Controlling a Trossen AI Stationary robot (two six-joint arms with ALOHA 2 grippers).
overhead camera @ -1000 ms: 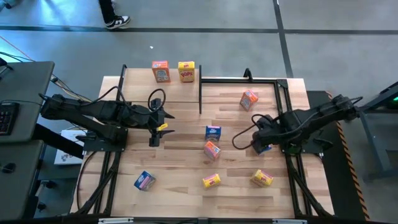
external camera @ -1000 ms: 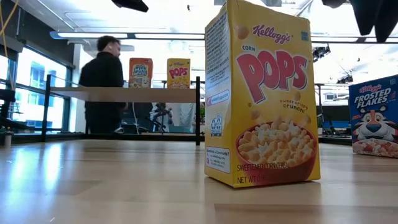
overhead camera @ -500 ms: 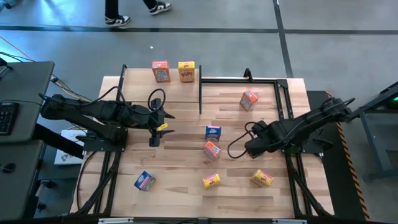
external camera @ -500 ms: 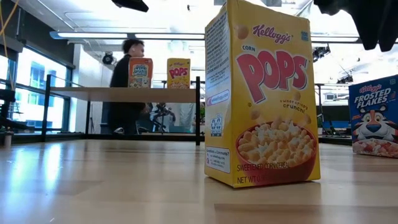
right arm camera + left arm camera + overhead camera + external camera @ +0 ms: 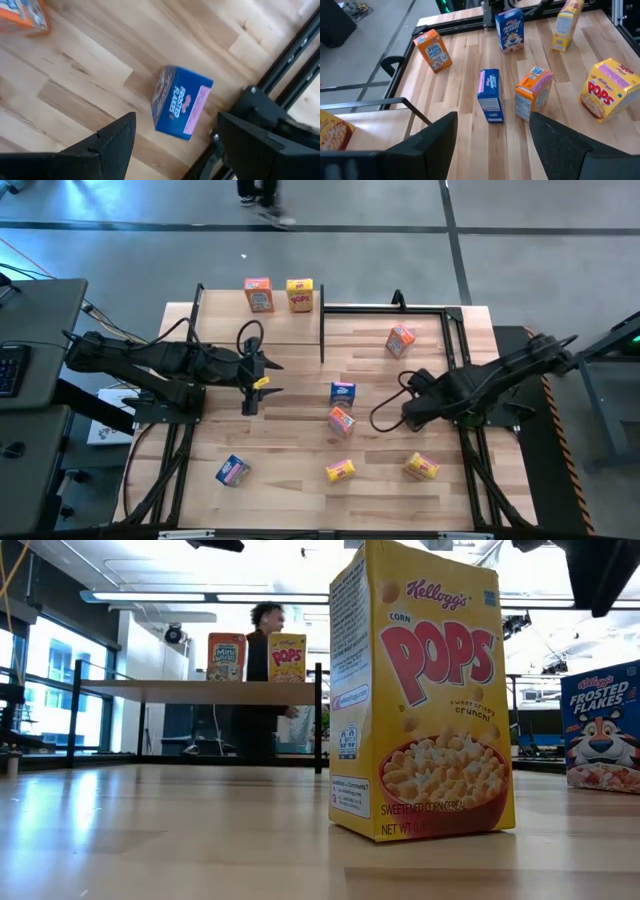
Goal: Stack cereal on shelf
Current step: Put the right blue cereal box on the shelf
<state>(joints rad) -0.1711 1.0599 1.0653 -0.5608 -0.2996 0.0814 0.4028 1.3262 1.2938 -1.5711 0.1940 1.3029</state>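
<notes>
Planked wooden tabletop (image 5: 300, 465), grey floor (image 5: 520, 260), person (image 5: 262, 680) beyond.

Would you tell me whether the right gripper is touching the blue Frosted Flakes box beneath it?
Apart: the right wrist view shows the blue box lying on bare wood between the open fingers of the right gripper, with gaps on both sides.

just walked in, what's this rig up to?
Two arms are shelving mini cereal boxes. Two are up on the shelf so far: an orange box and a yellow Corn Pops box. The rest sit scattered on the table. The right gripper, fingers open, hovers above a blue Frosted Flakes box beside the table's black frame, holding nothing. The left gripper, also open and empty, waits over the table's left side, facing the boxes in the middle.
</notes>
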